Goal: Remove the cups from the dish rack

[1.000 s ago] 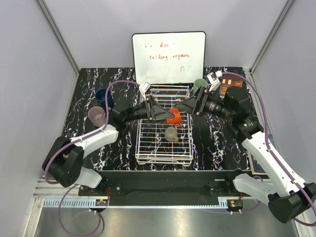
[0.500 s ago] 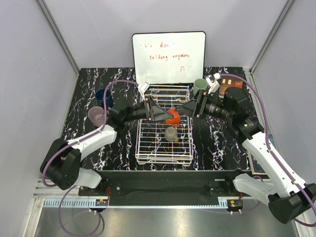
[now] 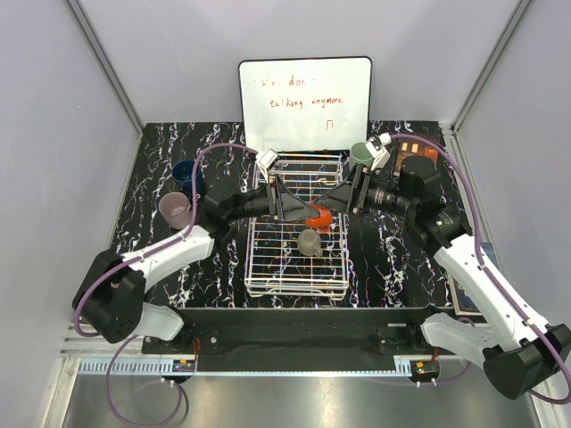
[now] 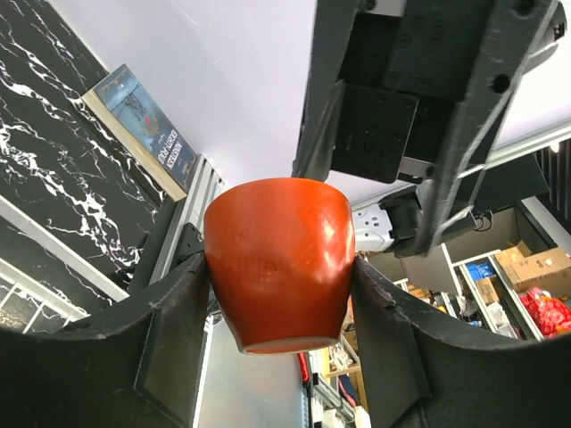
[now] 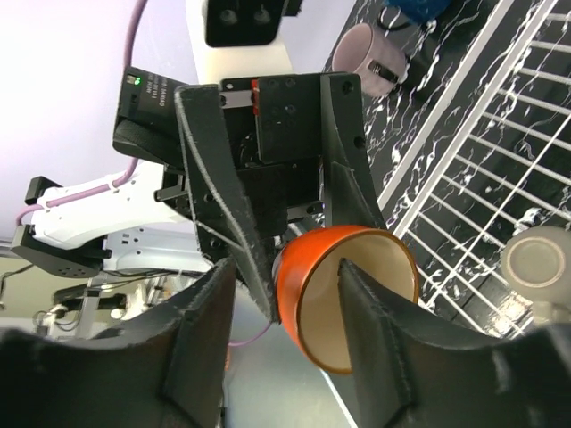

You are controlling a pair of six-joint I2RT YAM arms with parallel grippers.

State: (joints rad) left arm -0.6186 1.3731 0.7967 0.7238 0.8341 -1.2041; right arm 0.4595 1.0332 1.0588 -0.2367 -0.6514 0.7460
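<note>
The small orange-red mug [image 3: 318,217] hangs above the white wire dish rack [image 3: 296,285], on its side. My left gripper [image 3: 300,208] is shut on its body [image 4: 268,232]. My right gripper [image 3: 335,198] is open at the mug's mouth; in the right wrist view one finger [image 5: 379,339] is inside the mug [image 5: 308,263] and the other [image 5: 201,348] is outside it. The taupe mug [image 3: 310,242] sits in the rack. The dark blue mug [image 3: 187,175] and the pink-lilac mug [image 3: 175,210] stand on the table at the left, the mint green mug [image 3: 360,153] at the back right.
A whiteboard [image 3: 305,102] with red writing leans behind the rack. A picture card [image 3: 416,147] lies at the back right, and a book [image 4: 143,129] at the table's right edge. Grey walls close in both sides.
My right gripper has partly closed at the mug's mouth. My left gripper has stayed almost still with the orange-red mug in it.
</note>
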